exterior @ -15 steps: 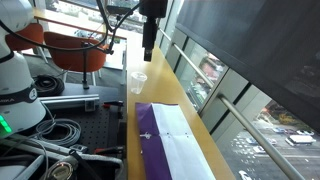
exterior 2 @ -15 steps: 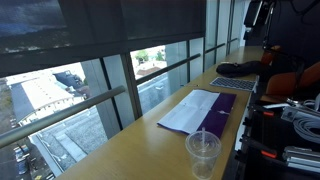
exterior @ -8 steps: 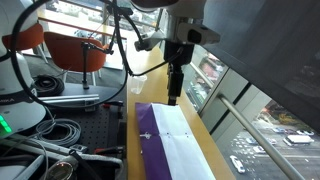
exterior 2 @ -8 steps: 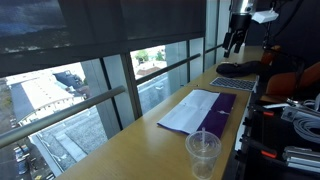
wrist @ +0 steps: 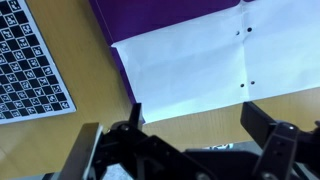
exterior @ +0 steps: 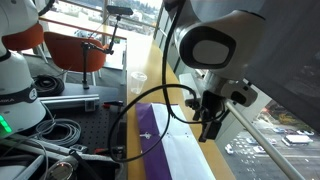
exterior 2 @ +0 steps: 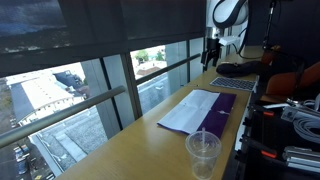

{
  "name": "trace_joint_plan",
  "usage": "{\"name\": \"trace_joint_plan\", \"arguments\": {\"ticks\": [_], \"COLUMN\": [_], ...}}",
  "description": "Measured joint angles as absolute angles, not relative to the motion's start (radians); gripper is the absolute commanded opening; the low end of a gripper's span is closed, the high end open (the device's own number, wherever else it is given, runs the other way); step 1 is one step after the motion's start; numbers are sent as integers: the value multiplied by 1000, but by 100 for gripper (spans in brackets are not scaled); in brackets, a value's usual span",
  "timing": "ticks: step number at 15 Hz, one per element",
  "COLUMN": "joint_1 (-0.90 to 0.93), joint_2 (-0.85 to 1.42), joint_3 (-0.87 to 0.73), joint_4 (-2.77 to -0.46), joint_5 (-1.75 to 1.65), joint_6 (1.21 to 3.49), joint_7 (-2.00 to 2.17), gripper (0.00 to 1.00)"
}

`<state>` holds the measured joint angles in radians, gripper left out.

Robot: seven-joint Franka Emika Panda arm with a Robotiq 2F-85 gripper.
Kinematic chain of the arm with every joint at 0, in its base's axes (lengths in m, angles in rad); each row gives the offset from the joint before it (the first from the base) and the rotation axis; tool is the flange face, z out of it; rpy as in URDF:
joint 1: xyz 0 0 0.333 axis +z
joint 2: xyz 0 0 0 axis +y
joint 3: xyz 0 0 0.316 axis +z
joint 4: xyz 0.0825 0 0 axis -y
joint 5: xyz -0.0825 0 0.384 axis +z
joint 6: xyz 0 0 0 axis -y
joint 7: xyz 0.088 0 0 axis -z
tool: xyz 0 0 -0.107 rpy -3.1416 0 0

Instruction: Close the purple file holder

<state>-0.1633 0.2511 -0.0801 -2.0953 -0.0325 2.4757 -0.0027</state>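
Note:
The purple file holder [exterior: 152,133] lies open and flat on the wooden table, with white sheets showing between its purple covers. It also shows in an exterior view [exterior 2: 204,108] and fills the top of the wrist view [wrist: 190,55]. My gripper [exterior: 210,128] hangs above the folder's window-side edge, and in an exterior view [exterior 2: 211,52] it is high over the table's far end. In the wrist view my gripper [wrist: 195,118] is open and empty, its jaws spread above bare wood just off the white sheet's edge.
A clear plastic cup [exterior 2: 203,152] stands near the folder's end and also shows in an exterior view [exterior: 137,80]. A checkerboard pad [wrist: 30,65] lies beside the folder. A window rail [exterior: 262,125] runs along the table. Cables [exterior: 60,132] and an orange chair [exterior: 70,50] lie on the other side.
The arm has swung from the table's far end toward the folder and come down; the gripper now hangs over the folder's window-side edge. The folder and cup have not moved.

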Motion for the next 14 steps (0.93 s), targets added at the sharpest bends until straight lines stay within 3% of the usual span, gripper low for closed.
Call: {"name": "trace_joint_plan", "arguments": {"ticks": [5, 14], "joint_1": [-193, -321], "joint_2": [469, 694], "joint_3": [-80, -39], "joint_4": [-1822, -1579], "joint_5": [7, 123], "joint_6": [2374, 2305], "joint_7": [-100, -283], "gripper": [100, 100]}}
